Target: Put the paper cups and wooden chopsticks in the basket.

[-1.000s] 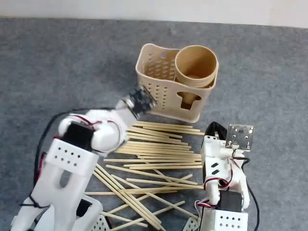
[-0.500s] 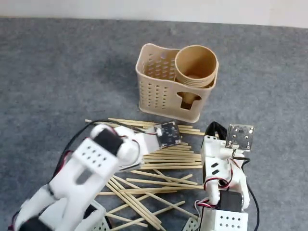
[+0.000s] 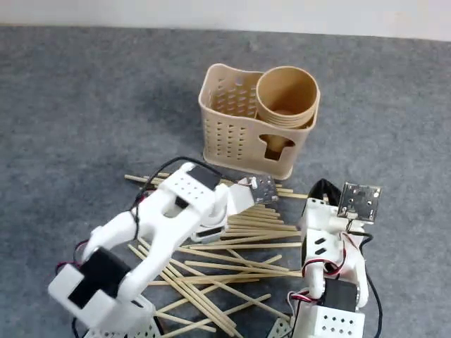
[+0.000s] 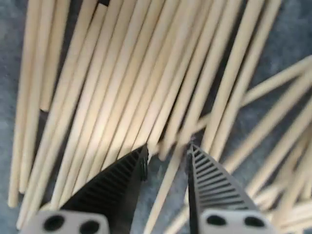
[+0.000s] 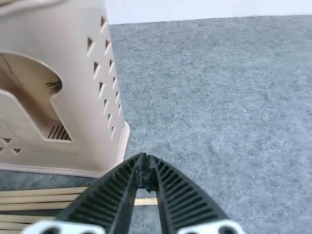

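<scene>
Grey felt-like matting covers the table below a strip of pale wall in the high view. The basket stands upright with the stacked paper cups already nested in its right side. The wooden chopsticks lie loose on the matting in front of it, some in a parallel bundle near the basket's foot, others crossed nearer the arms' bases. The left arm leans over the bundle, and the right arm sits folded beside the heap. Seen from the left wrist, the left gripper hangs low over the packed sticks with its jaws apart. One slanted stick runs between the tips, and nothing is clamped yet. The grasp would likely go best if the jaws settle on either side of only a few sticks, close across their length and grip near the middle, so the load does not tip on the lift; crossed neighbours could be dragged along. From the right wrist, the right gripper is pressed together on nothing, poised just in front of the basket's corner. Stick ends lie below it, and grey matting runs back to the white wall.
</scene>
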You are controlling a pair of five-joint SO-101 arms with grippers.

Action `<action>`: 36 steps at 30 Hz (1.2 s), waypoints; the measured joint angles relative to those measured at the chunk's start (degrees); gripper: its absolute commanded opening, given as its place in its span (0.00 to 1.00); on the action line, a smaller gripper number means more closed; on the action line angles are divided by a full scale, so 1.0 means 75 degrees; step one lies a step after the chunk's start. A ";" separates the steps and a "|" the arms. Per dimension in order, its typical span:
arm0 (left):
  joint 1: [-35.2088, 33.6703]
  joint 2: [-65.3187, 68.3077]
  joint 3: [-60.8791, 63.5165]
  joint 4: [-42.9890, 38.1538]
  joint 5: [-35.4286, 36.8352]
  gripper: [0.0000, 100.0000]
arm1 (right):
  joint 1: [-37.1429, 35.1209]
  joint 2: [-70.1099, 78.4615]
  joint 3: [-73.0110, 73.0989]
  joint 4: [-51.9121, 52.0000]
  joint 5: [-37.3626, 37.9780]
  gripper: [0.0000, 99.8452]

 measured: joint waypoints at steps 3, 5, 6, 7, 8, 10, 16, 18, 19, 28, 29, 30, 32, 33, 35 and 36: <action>-0.0035 0.0434 -0.0352 -0.0023 -0.0012 0.05 | 0.0000 0.0000 0.0000 0.0000 0.0000 0.01; 0.0000 0.0551 -0.0457 -0.0023 -0.0023 0.04 | 0.0000 0.0000 0.0000 0.0000 0.0000 0.01; 0.0023 0.0610 -0.0492 -0.0059 -0.0023 0.04 | 0.0000 0.0000 0.0000 0.0000 0.0000 0.01; 0.0023 0.0703 -0.0516 -0.0047 -0.0035 0.04 | 0.0000 0.0000 0.0000 0.0000 0.0000 0.01; 0.0023 0.0703 -0.0504 -0.0059 -0.0012 0.04 | 0.0000 0.0000 0.0000 0.0000 0.0000 0.01; 0.0023 0.0703 -0.0504 -0.0047 -0.0035 0.02 | 0.0000 0.0000 0.0000 0.0000 0.0000 0.01; 0.0023 0.0703 -0.0504 0.0293 -0.0047 0.01 | 0.0000 0.0000 0.0000 -0.0012 0.0000 0.01; 0.0023 0.0621 -0.0504 0.0516 -0.0047 0.01 | 0.0000 0.0000 0.0000 -0.0012 0.0000 0.01; 0.0023 0.0551 -0.0492 0.0645 -0.0035 0.01 | 0.0000 0.0000 0.0000 -0.0012 0.0000 0.01; -0.0281 -0.0903 -0.0481 0.1653 -0.0012 0.01 | 0.0000 0.0000 0.0000 -0.0012 0.0000 0.01; -0.0399 -0.1043 -0.0481 0.1747 -0.0012 0.01 | 0.0000 0.0000 0.0000 -0.0012 0.0000 0.01; -0.0492 -0.1184 -0.0481 0.1852 -0.0012 0.01 | 0.0000 0.0000 0.0000 -0.0012 0.0000 0.01; -0.0727 -0.1418 -0.0481 0.2051 -0.0012 0.01 | 0.0000 0.0000 0.0000 -0.0012 0.0000 0.01; -0.0856 -0.1489 -0.0481 0.2133 -0.0012 0.01 | 0.0000 0.0000 0.0000 -0.0012 0.0000 0.01; -0.1114 -0.1594 -0.0469 0.2204 -0.0129 0.01 | 0.0000 0.0000 0.0000 -0.0012 0.0000 0.01; -0.1184 -0.1629 -0.0457 0.2204 -0.0281 0.01 | 0.0000 0.0000 0.0000 -0.0012 0.0000 0.01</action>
